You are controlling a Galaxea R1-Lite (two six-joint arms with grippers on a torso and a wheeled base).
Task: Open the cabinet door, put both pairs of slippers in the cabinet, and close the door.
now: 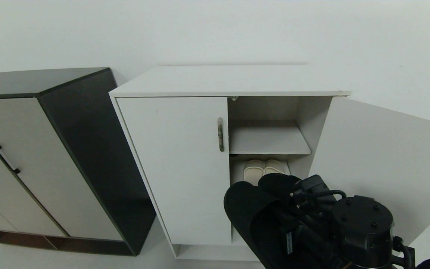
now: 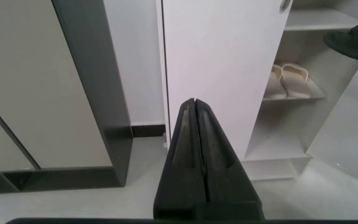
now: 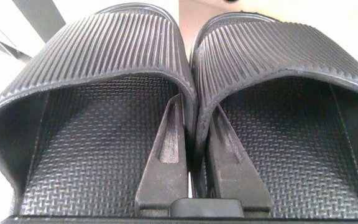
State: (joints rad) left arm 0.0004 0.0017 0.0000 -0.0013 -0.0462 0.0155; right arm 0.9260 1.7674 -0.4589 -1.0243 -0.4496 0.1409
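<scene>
Right wrist view: right gripper (image 3: 196,118) is clamped on both black slippers (image 3: 104,68) by their inner sides so they carry as one pair, while left gripper (image 2: 194,106) sits closed on nothing.

Head view, high, facing down, and low left wrist view share the white panel cabinet (image 1: 174,168) (image 2: 216,56); right wrist view close against black ribbed rubber slippers (image 3: 123,68).

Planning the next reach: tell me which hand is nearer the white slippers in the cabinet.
Right. The right hand, shut on the black slippers, is just before the white slippers; the left hand, shut, is farther back, facing the closed door.
</scene>
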